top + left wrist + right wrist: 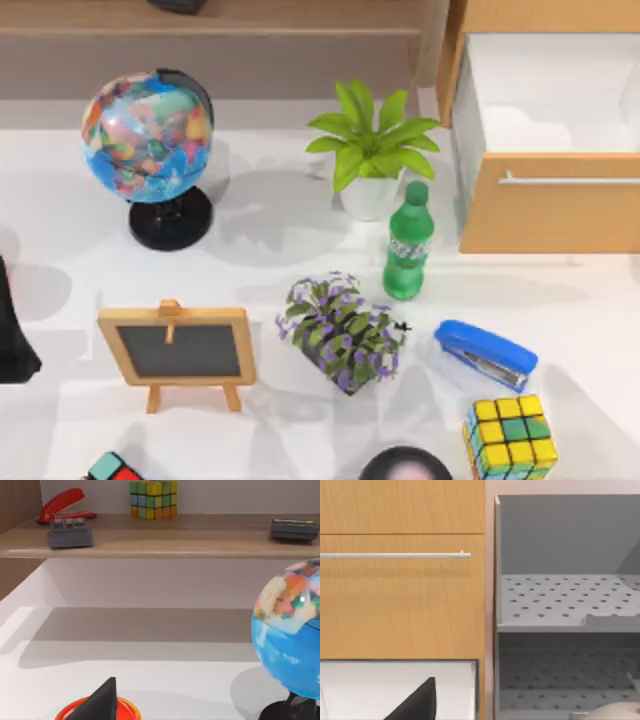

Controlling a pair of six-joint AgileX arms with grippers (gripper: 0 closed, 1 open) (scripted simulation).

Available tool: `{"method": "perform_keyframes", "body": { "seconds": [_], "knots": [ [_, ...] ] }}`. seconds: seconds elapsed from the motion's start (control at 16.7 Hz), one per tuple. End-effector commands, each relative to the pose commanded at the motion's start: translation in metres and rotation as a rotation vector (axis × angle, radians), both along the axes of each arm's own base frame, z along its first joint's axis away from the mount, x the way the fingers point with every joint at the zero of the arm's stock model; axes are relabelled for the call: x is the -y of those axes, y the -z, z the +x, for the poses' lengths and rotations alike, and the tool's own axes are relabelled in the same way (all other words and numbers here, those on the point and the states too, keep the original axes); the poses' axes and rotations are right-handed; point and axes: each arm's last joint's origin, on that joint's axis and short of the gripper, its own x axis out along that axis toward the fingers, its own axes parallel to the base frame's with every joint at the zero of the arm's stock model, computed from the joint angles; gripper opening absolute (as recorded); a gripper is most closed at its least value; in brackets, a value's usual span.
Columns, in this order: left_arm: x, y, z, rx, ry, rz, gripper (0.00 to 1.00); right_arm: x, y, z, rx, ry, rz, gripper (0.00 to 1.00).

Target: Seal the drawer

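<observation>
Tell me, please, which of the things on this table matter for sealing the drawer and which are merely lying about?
For the job: the drawer, pulled out, and its handle.

Lying about: globe, potted plant, green bottle, chalkboard, purple flowers, blue stapler, cube.

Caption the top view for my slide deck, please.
Open drawer at the table's right, behind a green bottle and blue stapler.
</observation>
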Motion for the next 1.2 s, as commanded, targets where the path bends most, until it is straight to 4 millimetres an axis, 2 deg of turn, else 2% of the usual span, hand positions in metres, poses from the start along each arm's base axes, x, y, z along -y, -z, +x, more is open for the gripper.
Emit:
{"method": "perform_keyframes", "body": {
  "seconds": [0.24,0.72,0.96,1.2],
  "knots": [
    [0.0,0.0,0.0,0.0,0.0,0.0,1.0,0.022,-0.011,0.013,0.0,-0.004,-0.002,1.0],
    [0.0,0.0,0.0,0.0,0.0,0.0,1.0,0.02,-0.008,0.018,0.004,-0.014,-0.034,1.0],
    [0.0,0.0,0.0,0.0,0.0,0.0,1.0,0.005,0.016,0.039,0.009,-0.049,-0.2,1.0],
    [0.0,0.0,0.0,0.0,0.0,0.0,1.0,-0.025,0.061,0.063,-0.009,-0.087,-0.457,1.0]
  ]
}}
